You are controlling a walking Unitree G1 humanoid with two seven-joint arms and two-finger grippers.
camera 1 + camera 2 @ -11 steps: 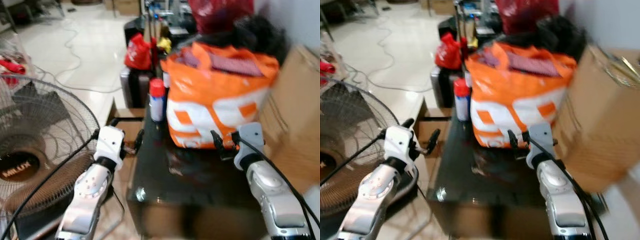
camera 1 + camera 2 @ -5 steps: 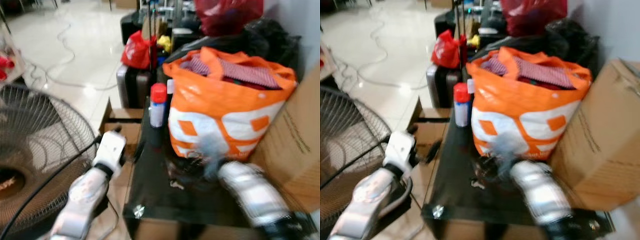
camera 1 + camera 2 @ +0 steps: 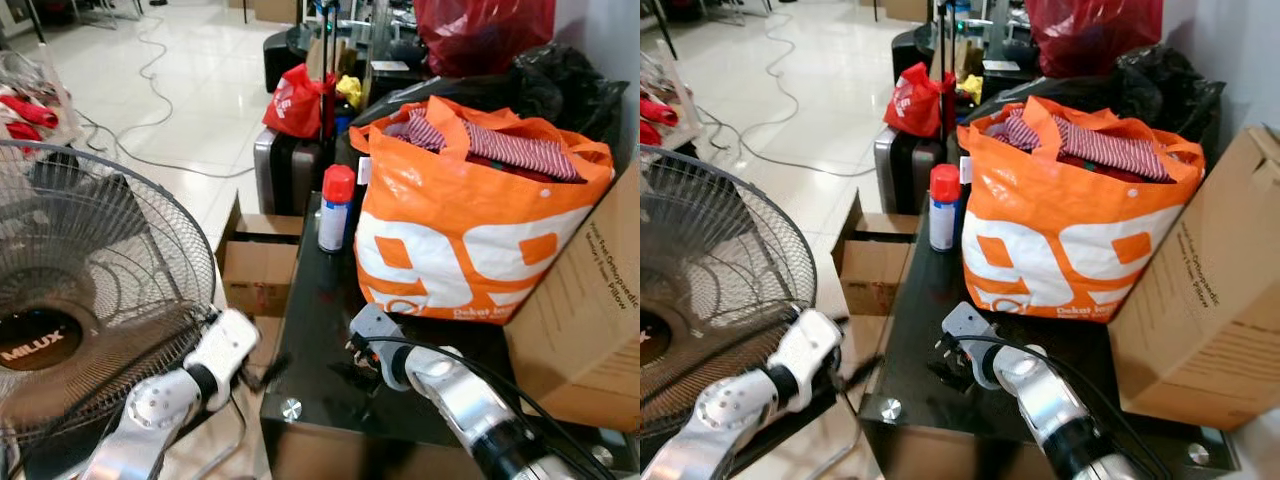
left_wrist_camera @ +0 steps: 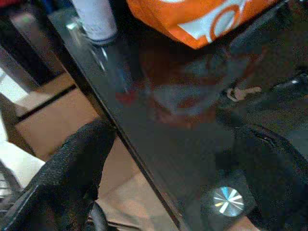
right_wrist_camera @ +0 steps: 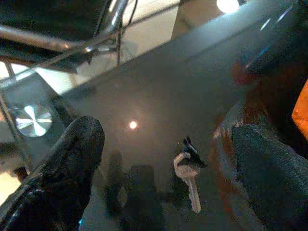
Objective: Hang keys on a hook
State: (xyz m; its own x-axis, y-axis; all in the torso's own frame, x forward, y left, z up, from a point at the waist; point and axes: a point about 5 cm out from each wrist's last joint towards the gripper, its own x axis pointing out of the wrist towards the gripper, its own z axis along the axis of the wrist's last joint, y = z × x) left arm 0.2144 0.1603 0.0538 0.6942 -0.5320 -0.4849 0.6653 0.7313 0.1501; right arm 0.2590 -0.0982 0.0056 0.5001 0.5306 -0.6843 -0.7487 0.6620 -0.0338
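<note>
Reaching stage, nothing yet hung: keys (image 5: pixel 188 169) lying flat on black glass table (image 3: pixel 310 330), between spread fingers of right gripper (image 5: pixel 163 163), ungrasped. Left gripper (image 4: pixel 173 159) open beside table edge. Pickup, carry, hooking remaining; no hook identifiable.

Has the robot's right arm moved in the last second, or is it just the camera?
Yes. The right gripper was up against the orange bag; now it has dropped low over the black table, open above the key.
</note>
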